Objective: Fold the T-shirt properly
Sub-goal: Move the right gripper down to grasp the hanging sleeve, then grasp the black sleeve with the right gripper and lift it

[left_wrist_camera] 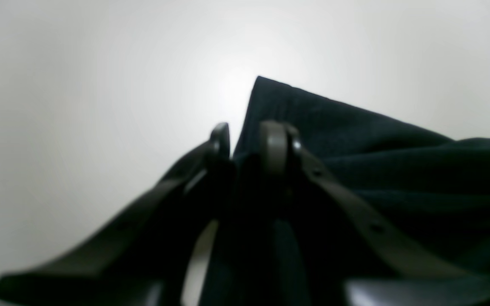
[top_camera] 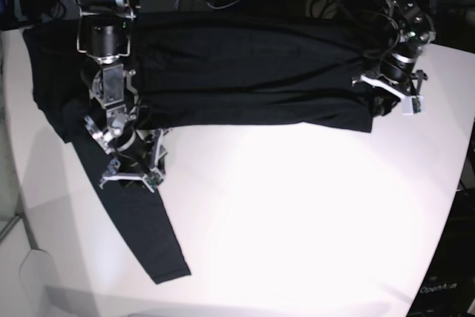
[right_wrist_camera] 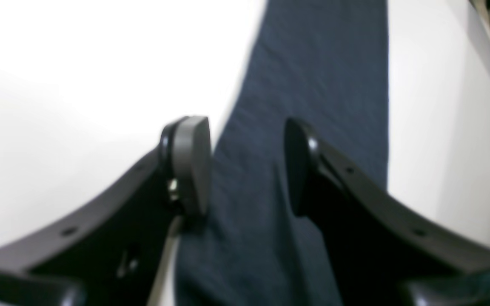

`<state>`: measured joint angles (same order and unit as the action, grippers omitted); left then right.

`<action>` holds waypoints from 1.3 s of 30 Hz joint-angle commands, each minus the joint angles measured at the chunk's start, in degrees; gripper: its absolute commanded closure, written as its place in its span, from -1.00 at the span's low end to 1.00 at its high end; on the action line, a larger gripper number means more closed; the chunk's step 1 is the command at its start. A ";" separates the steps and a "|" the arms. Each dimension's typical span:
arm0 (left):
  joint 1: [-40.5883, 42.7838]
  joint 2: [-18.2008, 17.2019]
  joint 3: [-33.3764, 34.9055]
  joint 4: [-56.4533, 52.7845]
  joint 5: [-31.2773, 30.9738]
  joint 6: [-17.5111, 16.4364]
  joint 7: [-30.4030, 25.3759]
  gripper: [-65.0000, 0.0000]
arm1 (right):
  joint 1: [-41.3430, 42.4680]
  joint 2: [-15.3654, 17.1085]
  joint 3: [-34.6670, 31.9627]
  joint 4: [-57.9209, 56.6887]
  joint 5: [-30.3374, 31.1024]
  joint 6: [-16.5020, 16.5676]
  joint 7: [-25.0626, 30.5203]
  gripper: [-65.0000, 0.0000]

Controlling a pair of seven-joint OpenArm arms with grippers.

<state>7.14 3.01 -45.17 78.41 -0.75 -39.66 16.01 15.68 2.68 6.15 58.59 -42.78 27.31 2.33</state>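
My left gripper [left_wrist_camera: 245,144] pinches the T-shirt [top_camera: 245,72] corner, my right gripper [right_wrist_camera: 245,165] gapes wide over its sleeve [top_camera: 141,220], bare white table [top_camera: 312,220] ahead.

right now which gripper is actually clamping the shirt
The left gripper: its jaws pinch the shirt. The right gripper stands open, astride the sleeve.

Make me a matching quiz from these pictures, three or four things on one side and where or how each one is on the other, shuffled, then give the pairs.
Things:
1. left tool
2. right tool
3. T-shirt body
4. table

States:
A. white, bare in the near middle
B. open, astride a sleeve
C. spread along the far edge
D. closed on a bunched corner of fabric

Pairs: 1-D, 2-B, 3-C, 4-A
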 commanded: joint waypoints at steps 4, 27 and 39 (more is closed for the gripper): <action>-0.41 -0.41 0.02 0.84 -1.22 -0.34 -1.64 0.61 | 2.12 0.27 -1.10 0.45 0.46 -0.19 -1.76 0.10; -0.41 -0.41 0.02 0.84 -1.22 -0.34 -1.64 0.61 | 4.49 2.20 -1.63 -7.20 -0.25 -0.19 -7.82 1.00; -0.67 -0.41 0.02 0.84 -1.22 -0.34 -1.64 0.61 | -0.52 0.80 -1.10 4.23 0.02 -0.19 -7.73 1.00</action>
<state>7.01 3.03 -45.17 78.35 -0.73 -39.66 16.03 14.24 3.11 4.97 61.91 -43.05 27.14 -6.20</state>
